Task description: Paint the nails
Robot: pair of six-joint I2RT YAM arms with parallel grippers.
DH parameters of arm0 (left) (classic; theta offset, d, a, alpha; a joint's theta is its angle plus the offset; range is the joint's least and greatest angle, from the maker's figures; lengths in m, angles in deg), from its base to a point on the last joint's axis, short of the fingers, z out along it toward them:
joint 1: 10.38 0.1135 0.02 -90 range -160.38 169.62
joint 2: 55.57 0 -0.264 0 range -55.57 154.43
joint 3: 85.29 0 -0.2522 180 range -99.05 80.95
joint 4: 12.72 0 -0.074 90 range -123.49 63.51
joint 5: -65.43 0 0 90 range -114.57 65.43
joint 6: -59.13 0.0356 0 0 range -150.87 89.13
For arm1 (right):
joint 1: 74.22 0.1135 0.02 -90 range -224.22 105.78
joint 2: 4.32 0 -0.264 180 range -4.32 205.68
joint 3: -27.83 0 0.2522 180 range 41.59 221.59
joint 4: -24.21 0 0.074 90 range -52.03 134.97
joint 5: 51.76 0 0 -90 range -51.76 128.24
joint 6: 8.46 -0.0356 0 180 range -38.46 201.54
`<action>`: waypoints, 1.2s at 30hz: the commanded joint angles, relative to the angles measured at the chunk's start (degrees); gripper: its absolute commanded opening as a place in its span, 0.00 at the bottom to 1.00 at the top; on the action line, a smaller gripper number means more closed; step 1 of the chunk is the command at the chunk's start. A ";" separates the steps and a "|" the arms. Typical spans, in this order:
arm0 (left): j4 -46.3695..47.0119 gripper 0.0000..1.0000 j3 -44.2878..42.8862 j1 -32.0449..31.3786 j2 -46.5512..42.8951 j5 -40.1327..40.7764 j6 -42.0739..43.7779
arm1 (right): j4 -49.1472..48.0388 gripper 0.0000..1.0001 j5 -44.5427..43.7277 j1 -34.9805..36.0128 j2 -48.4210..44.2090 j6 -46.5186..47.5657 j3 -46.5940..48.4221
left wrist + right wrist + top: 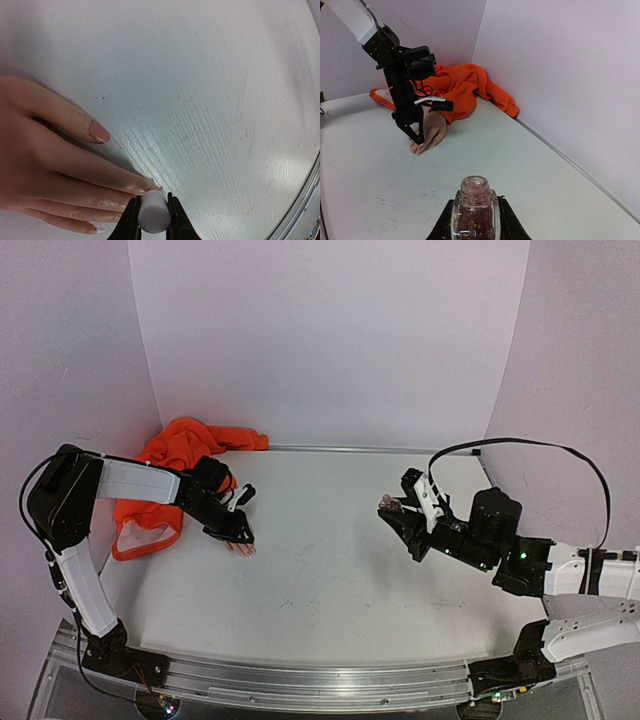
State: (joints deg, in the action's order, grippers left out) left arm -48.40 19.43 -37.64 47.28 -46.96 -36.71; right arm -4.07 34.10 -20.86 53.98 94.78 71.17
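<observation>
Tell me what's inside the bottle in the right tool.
The bottle in the right tool holds reddish-brown glittery polish, seen through clear glass; its neck is open. The tool's fingers and the frame edge cover its lowest part, so the bottom is unseen.

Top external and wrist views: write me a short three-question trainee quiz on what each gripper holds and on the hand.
1. True or false: the bottle in the right gripper has its cap on.
2. The left gripper is shut on: A) a white cap B) a cloth C) nothing.
3. What colour is the sleeve on the mannequin hand?
Key: 1 false; 2 A; 3 orange.
</observation>
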 commanded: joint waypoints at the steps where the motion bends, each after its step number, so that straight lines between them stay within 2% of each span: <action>1: 1.32 0.00 0.43 0.31 -0.87 -0.81 0.22 | -4.67 0.00 -0.11 -0.20 -0.91 -0.40 0.03; 28: 2.23 0.00 0.17 0.24 -1.34 -3.71 0.24 | -4.71 0.00 0.06 -0.23 -0.82 -0.57 0.04; 36: 3.05 0.00 1.44 0.37 -6.08 0.54 1.54 | -4.65 0.00 0.25 -0.32 -0.66 -0.56 0.11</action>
State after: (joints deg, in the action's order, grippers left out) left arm -47.87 21.07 -37.62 45.22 -48.12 -36.60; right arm -4.07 34.12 -20.90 53.98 94.76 71.17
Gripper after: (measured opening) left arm 0.150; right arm 0.214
